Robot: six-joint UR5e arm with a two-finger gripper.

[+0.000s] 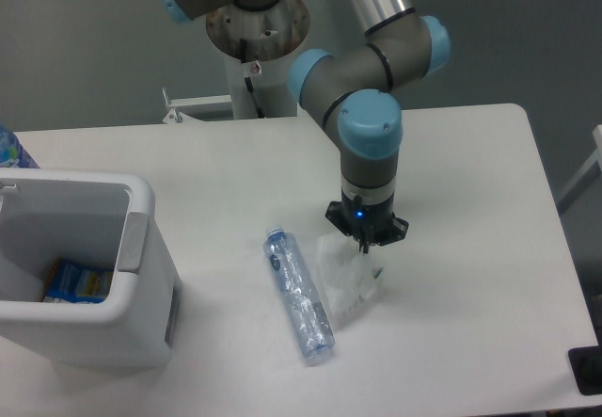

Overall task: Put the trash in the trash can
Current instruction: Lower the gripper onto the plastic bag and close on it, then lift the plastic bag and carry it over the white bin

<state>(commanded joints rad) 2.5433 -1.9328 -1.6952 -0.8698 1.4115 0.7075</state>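
Wrapper (346, 280) and bottle (299, 293) both on desk (470, 200), none binned; bin (94, 276) waits left. Gripper (365, 241) at wrapper's top edge; fingers' spread unclear.

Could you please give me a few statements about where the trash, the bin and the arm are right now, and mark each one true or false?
1. The bottle lies on its side on the table. True.
2. The bottle is already inside the trash can. False: it lies on the table, to the right of the can.
3. The tool is at the upper right part of the wrapper. True.
4. The trash can is empty. False: a blue packet lies at its bottom.
5. The tool is over the trash can. False: it is well to the right of it, over the wrapper beside the bottle.
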